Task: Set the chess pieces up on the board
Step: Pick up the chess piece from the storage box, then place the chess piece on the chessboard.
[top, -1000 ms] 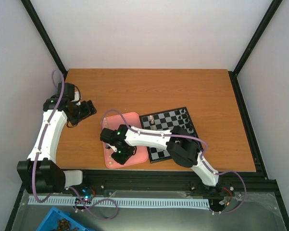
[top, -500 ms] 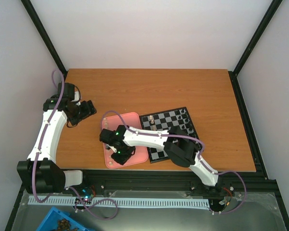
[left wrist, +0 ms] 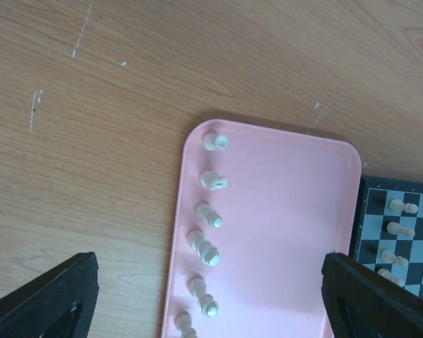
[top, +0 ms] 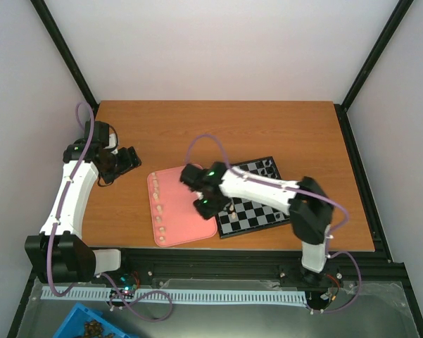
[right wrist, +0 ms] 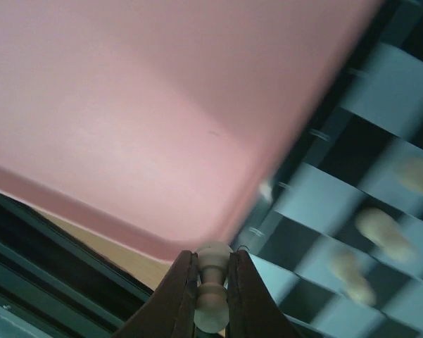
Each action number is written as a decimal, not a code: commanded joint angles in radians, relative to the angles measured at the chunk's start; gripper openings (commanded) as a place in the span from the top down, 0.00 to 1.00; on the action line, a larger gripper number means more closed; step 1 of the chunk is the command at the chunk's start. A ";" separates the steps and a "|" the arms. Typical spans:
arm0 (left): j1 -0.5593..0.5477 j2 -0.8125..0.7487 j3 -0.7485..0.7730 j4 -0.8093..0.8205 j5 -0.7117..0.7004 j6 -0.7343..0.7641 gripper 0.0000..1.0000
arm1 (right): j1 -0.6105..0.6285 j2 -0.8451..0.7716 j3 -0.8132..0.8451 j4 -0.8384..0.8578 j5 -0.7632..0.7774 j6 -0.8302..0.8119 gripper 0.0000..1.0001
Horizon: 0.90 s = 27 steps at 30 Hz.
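A row of several cream chess pieces (top: 158,208) lies along the left side of the pink tray (top: 186,186). The board (top: 257,204) sits to the tray's right. My right gripper (top: 203,205) hovers over the tray's right edge, at the board's near-left corner. It is shut on a cream chess piece (right wrist: 212,285), pinched at its waist between the fingers. My left gripper (top: 130,159) stands open over bare table left of the tray. Its wrist view shows the tray (left wrist: 281,211), the row of pieces (left wrist: 207,248) and a few cream pieces (left wrist: 401,229) on the board (left wrist: 374,227).
Dark pieces (top: 269,168) stand along the board's far right edge. A few blurred cream pieces (right wrist: 380,229) show on the board's squares. A blue bin (top: 91,328) lies below the table's near rail. Black frame posts rise at the table's far corners.
My right arm has swung from the tray's near-left part rightward to the tray's right edge by the board, shutting on a cream piece and carrying it. The left arm has not moved.
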 commanded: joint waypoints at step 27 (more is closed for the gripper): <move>0.003 0.019 0.011 0.012 -0.003 0.012 0.12 | -0.141 -0.277 -0.492 0.196 0.033 0.201 0.97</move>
